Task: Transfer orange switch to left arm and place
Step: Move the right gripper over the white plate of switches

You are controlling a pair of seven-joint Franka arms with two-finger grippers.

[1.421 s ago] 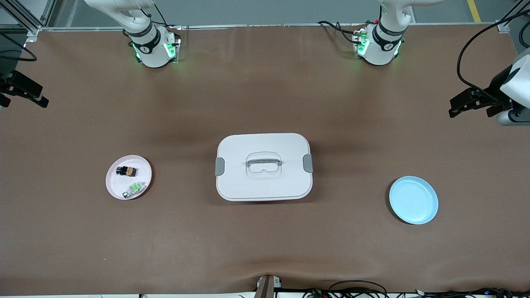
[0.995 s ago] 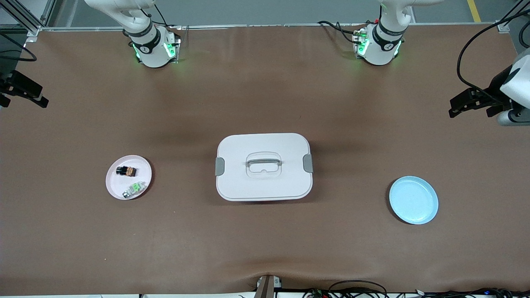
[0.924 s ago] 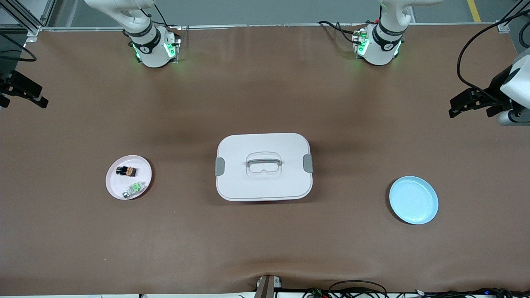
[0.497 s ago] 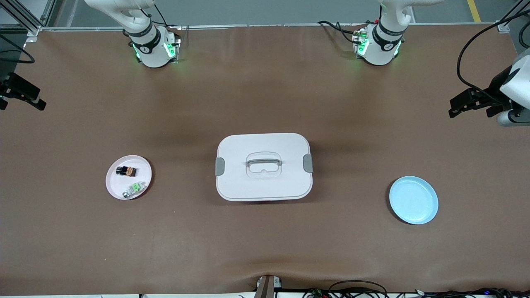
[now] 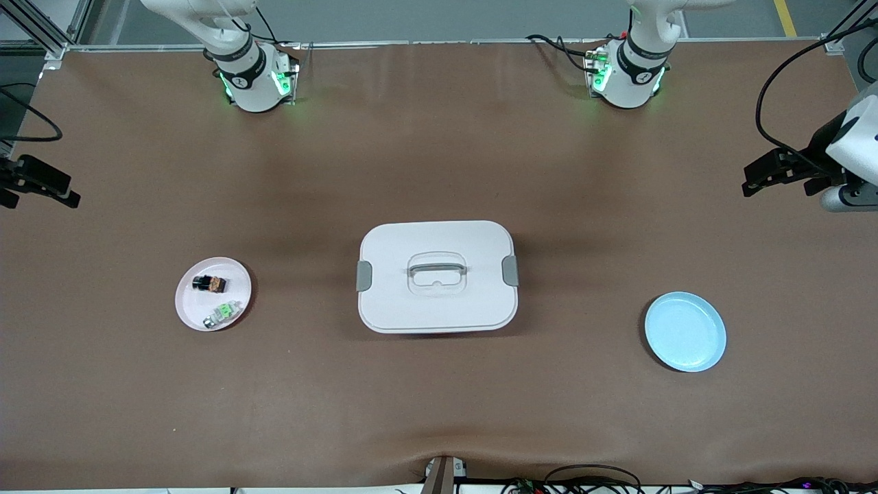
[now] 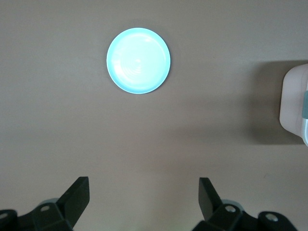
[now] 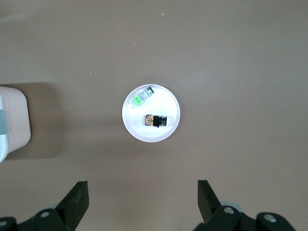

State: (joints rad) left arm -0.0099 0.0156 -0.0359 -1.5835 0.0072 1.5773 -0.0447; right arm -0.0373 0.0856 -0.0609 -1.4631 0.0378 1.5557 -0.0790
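Two white robot arms hover high over a matte brown surface. The right hand, fingers spread and empty, hangs well above a glossy round pink plate that carries the orange switch, a stubby black and orange cylinder, beside a small green part. The left hand, also spread and empty, waits above a smooth blue plate. A rounded white lidded box sits between the plates. Nothing is gripped yet; next, likely, the right hand must descend onto the switch.
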